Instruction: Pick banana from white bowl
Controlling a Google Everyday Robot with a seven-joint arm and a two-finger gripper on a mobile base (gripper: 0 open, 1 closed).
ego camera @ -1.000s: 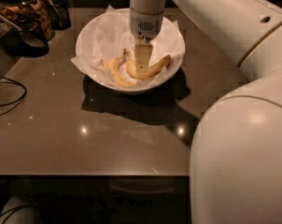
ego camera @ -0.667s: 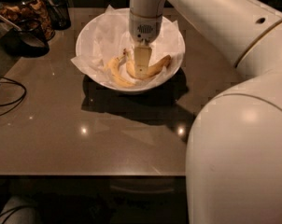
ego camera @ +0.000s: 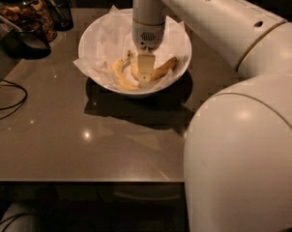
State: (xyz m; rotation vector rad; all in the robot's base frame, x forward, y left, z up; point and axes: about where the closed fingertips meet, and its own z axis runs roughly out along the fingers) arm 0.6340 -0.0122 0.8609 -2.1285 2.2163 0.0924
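The white bowl [ego camera: 95, 37] stands at the back of the table, lined with crumpled white paper. Two bananas lie in it. The banana [ego camera: 164, 68], plumper with a brownish end, lies at the right of the bowl's bottom. A thinner curved banana [ego camera: 119, 76] lies to its left. My gripper [ego camera: 145, 74] reaches straight down into the bowl from above. It sits over the middle of the plumper banana, and hides that part.
Dark glass jars [ego camera: 27, 11] and a dark cup [ego camera: 61, 6] stand at the back left. A black cable [ego camera: 10, 103] lies at the left edge. My arm's large white body [ego camera: 242, 144] fills the right foreground. The table's front edge [ego camera: 88, 180] is near.
The gripper has sunk slightly lower into the bowl. The arm's near body has shifted a little to the left. The bananas and bowl have not moved.
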